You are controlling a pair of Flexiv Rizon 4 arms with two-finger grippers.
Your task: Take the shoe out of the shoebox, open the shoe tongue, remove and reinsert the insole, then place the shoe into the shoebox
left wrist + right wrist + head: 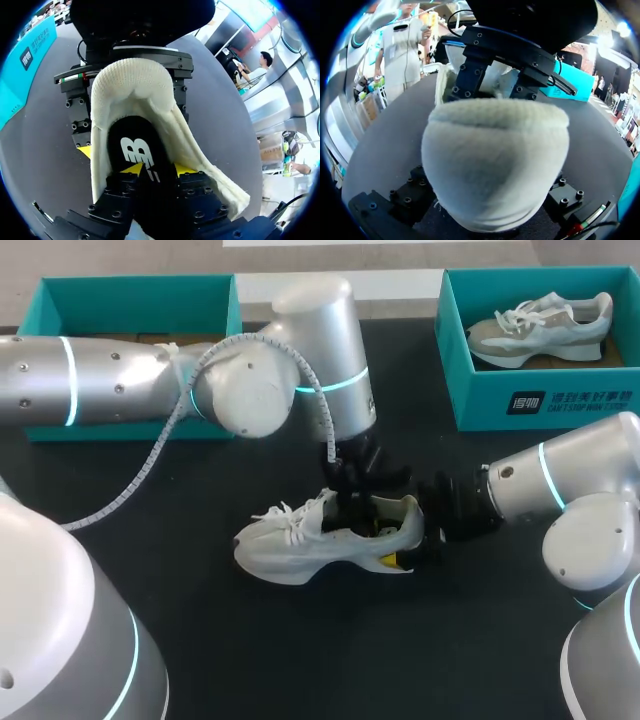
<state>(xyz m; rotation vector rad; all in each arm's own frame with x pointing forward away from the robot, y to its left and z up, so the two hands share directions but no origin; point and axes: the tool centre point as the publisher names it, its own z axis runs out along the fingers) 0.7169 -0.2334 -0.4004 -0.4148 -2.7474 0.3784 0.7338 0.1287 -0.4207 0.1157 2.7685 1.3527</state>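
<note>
A white shoe (300,540) lies on the black table, toe to the left and heel to the right. My left gripper (350,508) points down into its opening. In the left wrist view the left gripper (157,169) stands open, its yellow tips apart on the black insole (135,145) that lies flat inside the shoe. My right gripper (420,535) comes in from the right and is shut on the heel (495,160), with its fingers (75,112) pressed against both sides.
A teal shoebox (140,290) stands at the back left, partly hidden by my left arm. A second teal shoebox (540,400) at the back right holds another shoe (540,330). Bare table lies in front of the shoe.
</note>
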